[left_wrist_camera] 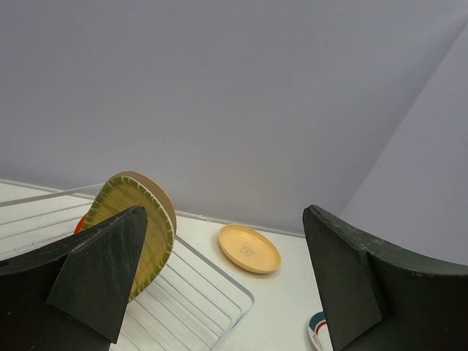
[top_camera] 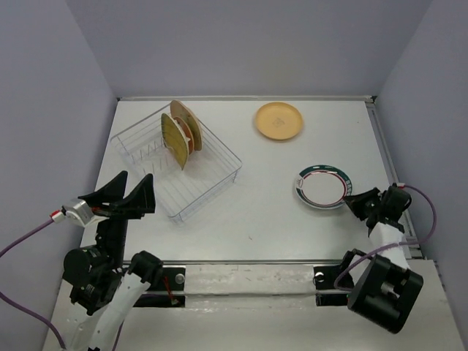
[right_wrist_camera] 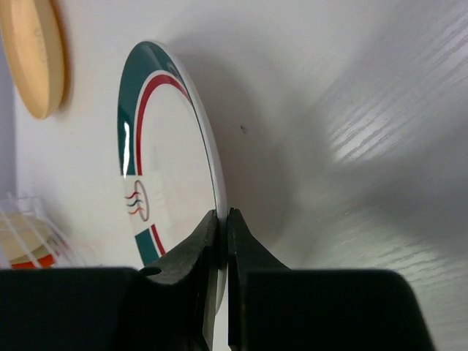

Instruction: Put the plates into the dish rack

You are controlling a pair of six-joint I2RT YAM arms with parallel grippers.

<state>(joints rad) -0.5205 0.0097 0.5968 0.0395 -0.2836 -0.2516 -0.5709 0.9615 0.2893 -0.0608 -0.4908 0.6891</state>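
The wire dish rack (top_camera: 212, 183) stands at the left back with a ribbed yellow plate (top_camera: 172, 140), a red-orange plate (top_camera: 191, 136) and a tan plate (top_camera: 184, 115) upright in it. A tan plate (top_camera: 278, 121) lies flat at the back; it also shows in the left wrist view (left_wrist_camera: 249, 248). The white plate with green-and-red rim rings (top_camera: 322, 187) is at the right. My right gripper (top_camera: 353, 200) is shut on its near-right rim (right_wrist_camera: 216, 212), edge lifted. My left gripper (top_camera: 126, 196) is open and empty, in front of the rack (left_wrist_camera: 197, 300).
Grey walls close the table on three sides. A metal rail (top_camera: 384, 146) runs along the right edge. The two arm bases sit on the near edge (top_camera: 248, 281).
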